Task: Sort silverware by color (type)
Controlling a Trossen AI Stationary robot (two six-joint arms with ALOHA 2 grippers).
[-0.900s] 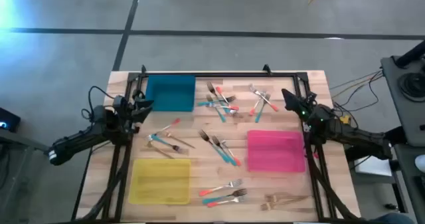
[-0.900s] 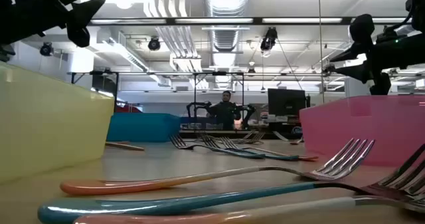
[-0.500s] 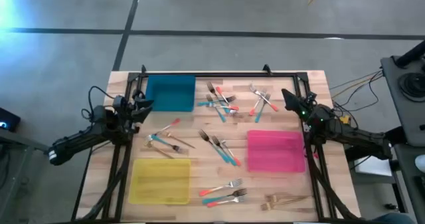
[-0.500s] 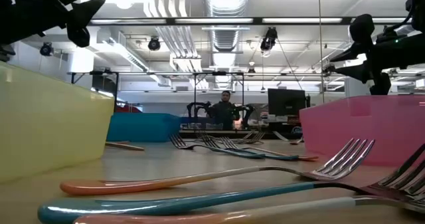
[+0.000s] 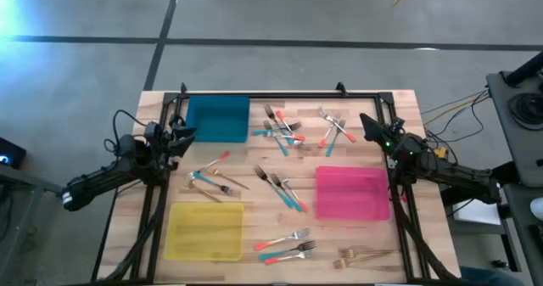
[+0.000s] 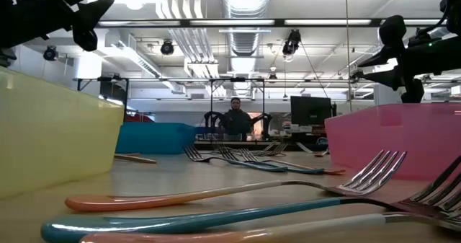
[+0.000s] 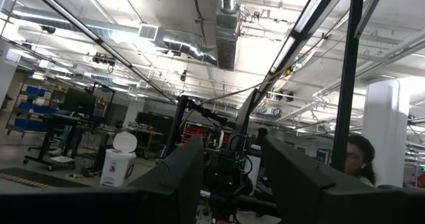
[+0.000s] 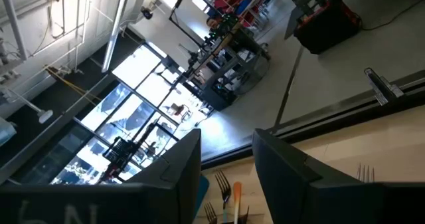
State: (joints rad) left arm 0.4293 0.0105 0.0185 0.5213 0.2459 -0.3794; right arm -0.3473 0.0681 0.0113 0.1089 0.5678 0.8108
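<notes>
Several small forks with teal, coral-pink or gold handles lie flat on the wooden table: a far cluster (image 5: 281, 129), a second one (image 5: 332, 127), a group on the left (image 5: 212, 177), a middle group (image 5: 281, 189), a near group (image 5: 285, 245) and gold ones (image 5: 363, 255). My left gripper (image 5: 182, 136) hangs open above the table's left side beside the teal tray, its fingers apart in the left wrist view (image 7: 232, 177). My right gripper (image 5: 367, 125) is open above the right side, beyond the pink tray, with forks (image 8: 226, 187) showing past its fingers (image 8: 226, 171).
The teal tray (image 5: 217, 118) sits far left, the pink tray (image 5: 352, 193) on the right, the yellow tray (image 5: 204, 229) near left. A dark frame (image 5: 280, 95) runs along the far edge. In the low view, coral and teal forks (image 6: 202, 197) lie close; a person (image 6: 234, 120) stands far behind.
</notes>
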